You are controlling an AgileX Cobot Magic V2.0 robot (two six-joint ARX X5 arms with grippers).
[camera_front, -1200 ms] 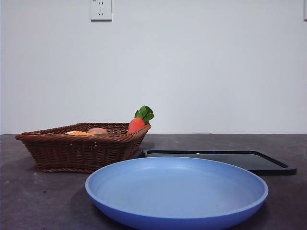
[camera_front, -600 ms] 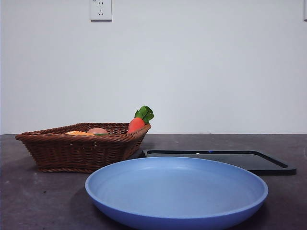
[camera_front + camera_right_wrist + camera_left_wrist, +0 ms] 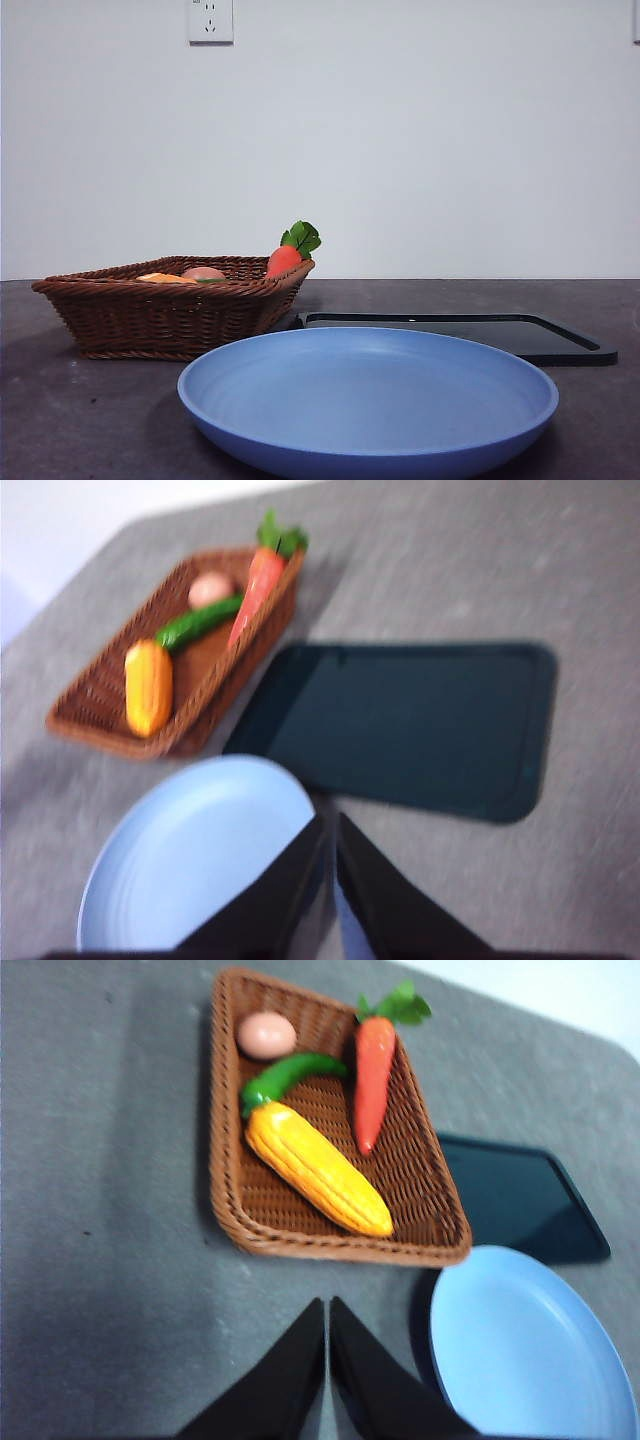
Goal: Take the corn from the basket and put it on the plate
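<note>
Untouched, the corn [image 3: 318, 1170] lies inside the basket [image 3: 428, 1240] beside a carrot [image 3: 374, 1065], the plate [image 3: 368, 400] bare nearby; left pincer [image 3: 327, 1310] and right pincer [image 3: 329, 825] hang closed above the table [image 3: 110, 1260].

The room is evenly and softly lit, with no hard beams. In the front view the white wall [image 3: 420, 150] is bright and flat, and the picture is sharp. The blue plate [image 3: 368, 400] close to the camera shows a pale sheen across its bowl, and a faint shadow lies on the dark table [image 3: 60, 420] beneath it and under the basket [image 3: 170, 305]. The black tray [image 3: 470, 332] carries a thin highlight along its near rim. The left wrist picture is mildly soft; the corn [image 3: 315, 1168] looks glossy. The right wrist picture is plainly blurred throughout, with smeared edges everywhere.
</note>
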